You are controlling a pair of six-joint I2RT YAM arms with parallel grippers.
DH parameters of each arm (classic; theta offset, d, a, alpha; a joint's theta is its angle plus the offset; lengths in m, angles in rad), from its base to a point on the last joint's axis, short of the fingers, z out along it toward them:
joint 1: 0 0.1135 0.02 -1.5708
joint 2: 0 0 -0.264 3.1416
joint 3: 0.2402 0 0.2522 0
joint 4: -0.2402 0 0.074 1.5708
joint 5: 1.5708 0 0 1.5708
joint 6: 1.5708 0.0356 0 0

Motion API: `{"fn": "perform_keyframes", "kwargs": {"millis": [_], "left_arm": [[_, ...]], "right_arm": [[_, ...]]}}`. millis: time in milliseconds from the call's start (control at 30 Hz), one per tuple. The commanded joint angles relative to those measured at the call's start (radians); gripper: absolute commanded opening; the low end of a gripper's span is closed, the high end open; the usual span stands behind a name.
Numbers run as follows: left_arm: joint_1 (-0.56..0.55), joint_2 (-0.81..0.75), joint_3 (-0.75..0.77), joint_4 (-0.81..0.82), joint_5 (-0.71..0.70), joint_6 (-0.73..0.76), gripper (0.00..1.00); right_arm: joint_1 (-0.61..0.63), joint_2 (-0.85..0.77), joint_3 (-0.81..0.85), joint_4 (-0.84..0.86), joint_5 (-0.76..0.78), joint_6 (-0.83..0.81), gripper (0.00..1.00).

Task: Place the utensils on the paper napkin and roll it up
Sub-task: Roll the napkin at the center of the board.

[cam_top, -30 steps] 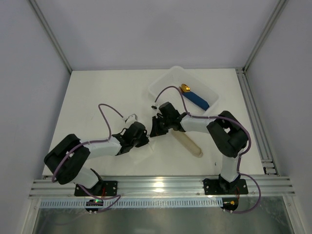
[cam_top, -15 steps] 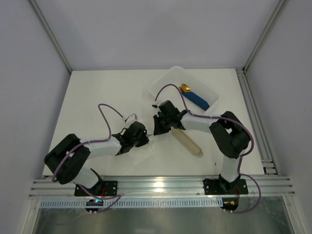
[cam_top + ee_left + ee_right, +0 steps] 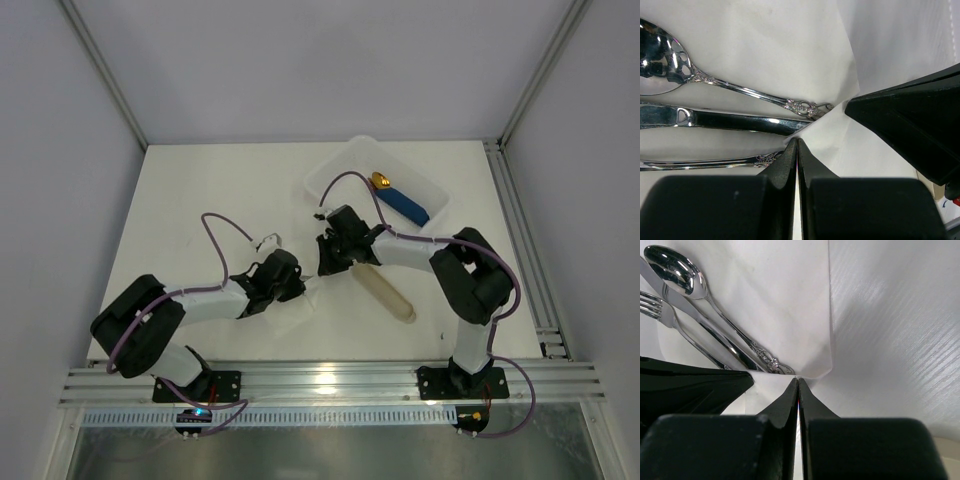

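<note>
The utensils (image 3: 715,120), a spoon, a knife and a fork, lie side by side on the paper napkin (image 3: 770,45), so the laying looks done and the rolling is in hand. The left jaws and right jaws are each pressed together, tips meeting at a napkin corner lapped over the handle ends; whether they nip paper I can't tell. Next, I'd judge, that edge must be carried over the metal without tearing. All this sits on a white bench (image 3: 220,190) between pale walls.

The left arm (image 3: 200,300) and the right arm (image 3: 430,255) are made of fat black joints with white tubes in between. A thin purple cable (image 3: 215,235) loops behind the fingers of each arm. The left gripper (image 3: 797,144) and the right gripper (image 3: 798,382) each have two smooth black fingers shaped like pointy wedges.
</note>
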Motion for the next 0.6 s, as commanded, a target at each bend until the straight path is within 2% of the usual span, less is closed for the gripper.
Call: {"fn": "perform_keyframes", "kwargs": {"millis": [0, 567], "left_arm": [[0.009, -0.006, 0.000, -0.001, -0.024, 0.006, 0.00], [0.010, 0.014, -0.009, 0.010, -0.017, 0.004, 0.00]], "right_arm": [[-0.006, 0.018, 0.034, -0.008, 0.041, -0.017, 0.04], [-0.006, 0.039, 0.040, -0.022, 0.076, -0.026, 0.04]]}}
